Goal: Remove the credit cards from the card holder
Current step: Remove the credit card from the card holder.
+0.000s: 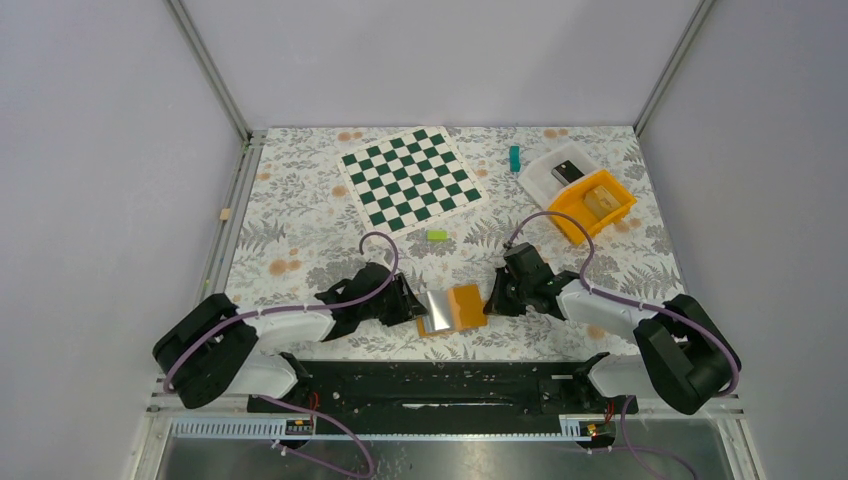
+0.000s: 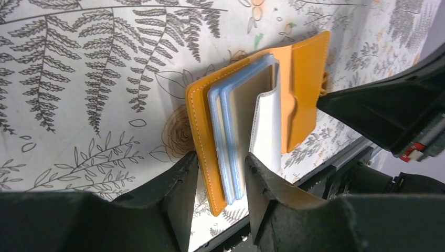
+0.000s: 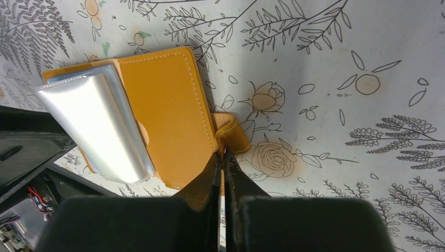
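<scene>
On floral cloth (image 3: 341, 52), stitched orange card holder (image 3: 168, 105)

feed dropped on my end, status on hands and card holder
Left hand open, astride credit cards and one cover of card holder. Right hand shut on its strap tab. Cards not out yet. Nothing in the way.

L tool (image 2: 221, 161) jaws apart, R tool (image 3: 223, 158) clamped

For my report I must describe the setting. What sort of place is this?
Probably a robot test cell in a lab, not a home: plain grey wall panels in metal framing enclose a floral-covered table, and unrelated props lie there, a chessboard mat and an orange bin.
</scene>
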Available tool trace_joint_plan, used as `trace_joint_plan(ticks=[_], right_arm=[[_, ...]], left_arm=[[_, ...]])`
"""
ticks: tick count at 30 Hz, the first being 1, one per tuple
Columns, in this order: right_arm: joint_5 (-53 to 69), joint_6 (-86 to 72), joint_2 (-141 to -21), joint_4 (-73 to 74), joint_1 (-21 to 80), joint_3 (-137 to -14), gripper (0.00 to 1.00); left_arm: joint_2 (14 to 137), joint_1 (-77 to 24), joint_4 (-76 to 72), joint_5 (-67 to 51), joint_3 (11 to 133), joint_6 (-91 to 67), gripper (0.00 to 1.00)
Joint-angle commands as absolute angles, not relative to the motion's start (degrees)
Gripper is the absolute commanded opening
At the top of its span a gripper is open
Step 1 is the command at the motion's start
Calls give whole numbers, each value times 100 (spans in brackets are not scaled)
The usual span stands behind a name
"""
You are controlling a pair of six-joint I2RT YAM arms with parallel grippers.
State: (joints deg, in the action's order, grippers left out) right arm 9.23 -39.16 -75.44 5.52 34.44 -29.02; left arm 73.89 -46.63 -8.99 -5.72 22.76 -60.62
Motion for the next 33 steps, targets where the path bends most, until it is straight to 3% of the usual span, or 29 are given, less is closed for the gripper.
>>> trace_joint_plan(ticks=[1, 4, 11, 17, 28, 33], right_arm=[[772, -3859, -7783, 802, 3410, -2727, 0], [773, -3858, -7773, 792, 3409, -2748, 0], [1052, -3873, -7686, 814, 3402, -2886, 1], [940, -3868, -7139, 1439, 3410, -3228, 29], [899, -4090, -5650, 2057, 3475, -3660, 44], [1125, -4288, -5575, 1513, 3767, -3588, 58]], left_arm=[[7719, -4685, -1724, -807, 2196, -6249, 37], [7848, -4682, -2064, -983, 2140, -6376, 30], [7519, -4684, -2264, -1212, 2125, -6316, 0], [7020, -4690, -1954, -1244, 2240, -6203, 0], [7027, -4796, -1820, -1300, 2369, -6161, 0], [7084, -4887, -1776, -1260, 2446, -6157, 0]])
